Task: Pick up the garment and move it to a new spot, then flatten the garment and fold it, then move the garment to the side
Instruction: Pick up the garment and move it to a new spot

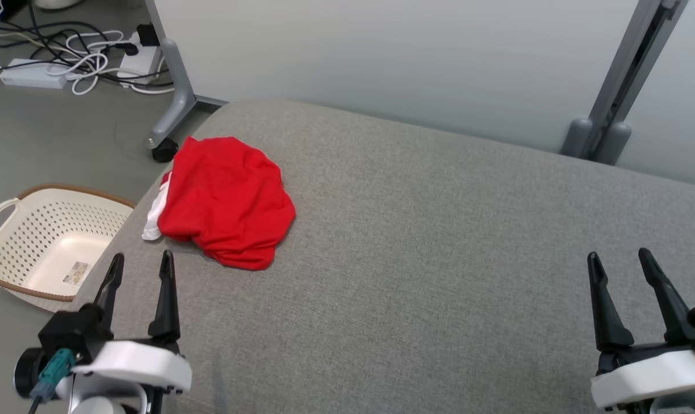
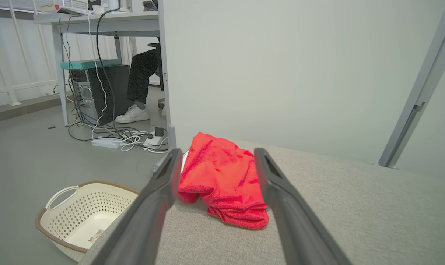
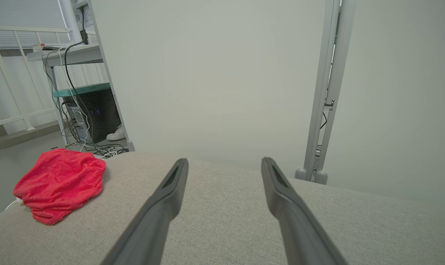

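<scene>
**Red crumpled cloth garment (image 1: 226,201): not picked up, every step left**

Garment sits in a heap at the far-left corner of the grey fabric-covered bench (image 1: 439,259), with white trim poking out toward the bench's left edge. I judge nothing done: no pickup, no move, not flattened, not folded, not set aside.

Left gripper (image 1: 141,256) is over the bench's near-left edge, fingers spread wide, empty, aimed at the heap and just short of it. Right gripper (image 1: 618,254) is over the bench's near-right part, also spread wide and empty, well apart from the heap.

Heap's long axis runs from the bench's far-left corner toward its near edge, slanting a little toward the bench's middle. Thick rolled folds are at the near end. Can't tell neck from hem, so I can't call which way it points.
</scene>
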Robot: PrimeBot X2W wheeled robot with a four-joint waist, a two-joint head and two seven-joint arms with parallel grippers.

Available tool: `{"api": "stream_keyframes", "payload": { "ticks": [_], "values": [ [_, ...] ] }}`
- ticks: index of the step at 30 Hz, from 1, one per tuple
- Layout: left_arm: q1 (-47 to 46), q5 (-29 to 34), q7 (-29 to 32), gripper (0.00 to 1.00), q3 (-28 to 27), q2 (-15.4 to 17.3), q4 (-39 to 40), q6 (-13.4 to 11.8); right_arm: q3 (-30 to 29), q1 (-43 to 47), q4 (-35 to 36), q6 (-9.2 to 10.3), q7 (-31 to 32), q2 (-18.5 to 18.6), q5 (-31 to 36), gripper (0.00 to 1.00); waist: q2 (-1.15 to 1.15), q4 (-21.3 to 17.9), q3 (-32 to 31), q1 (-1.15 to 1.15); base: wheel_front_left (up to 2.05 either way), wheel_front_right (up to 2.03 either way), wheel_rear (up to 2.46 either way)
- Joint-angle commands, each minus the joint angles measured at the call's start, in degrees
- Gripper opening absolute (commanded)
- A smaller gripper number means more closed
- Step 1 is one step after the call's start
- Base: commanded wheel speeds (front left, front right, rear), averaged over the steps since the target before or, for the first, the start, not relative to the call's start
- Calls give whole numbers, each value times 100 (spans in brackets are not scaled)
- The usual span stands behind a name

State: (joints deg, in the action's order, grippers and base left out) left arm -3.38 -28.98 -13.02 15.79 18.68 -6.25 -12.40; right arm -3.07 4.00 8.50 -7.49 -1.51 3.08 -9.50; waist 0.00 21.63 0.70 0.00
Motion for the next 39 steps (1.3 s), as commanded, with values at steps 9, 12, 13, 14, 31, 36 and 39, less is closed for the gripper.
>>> {"api": "stream_keyframes", "payload": {
  "ticks": [9, 12, 13, 14, 31, 36, 39],
  "values": [
    [-1135, -29, -152, 100, 45, -329, -532, 316, 5, -507, 426, -1, 243, 305, 90, 100, 0, -350, 1000, 0, 0, 0, 0],
    [-1534, -29, -172, 100, 44, -441, -908, 424, 23, -717, 544, -1, 308, 430, 60, 100, 0, -543, 1400, 0, 0, 0, 0],
    [-1660, -46, -173, 100, 45, -471, -1070, 462, 13, -781, 565, -1, 304, 460, 38, 100, 0, -599, 1516, 0, 0, 0, 0],
    [-1779, -80, -179, 100, 21, -491, -1243, 504, 17, -842, 593, -1, 311, 483, 21, 100, 0, -664, 1639, 0, 0, 0, 0],
    [-3204, -725, 957, 100, -85, -577, -4647, 1049, 6, -1409, 501, -1, 101, 605, -80, 100, 0, -1294, 2598, 0, 0, 0, 0],
    [-3359, -583, 548, 0, -18, -484, -5025, 1044, -19, -1424, 394, -1, 25, 558, -61, 100, 0, -1357, 2476, 0, 0, 0, 0],
    [-3361, -583, 161, 0, -84, -440, -5011, 1086, -45, -1397, 297, -1, -45, 521, -48, 100, 0, -1399, 2316, 0, 0, 0, 0]
  ]
}}
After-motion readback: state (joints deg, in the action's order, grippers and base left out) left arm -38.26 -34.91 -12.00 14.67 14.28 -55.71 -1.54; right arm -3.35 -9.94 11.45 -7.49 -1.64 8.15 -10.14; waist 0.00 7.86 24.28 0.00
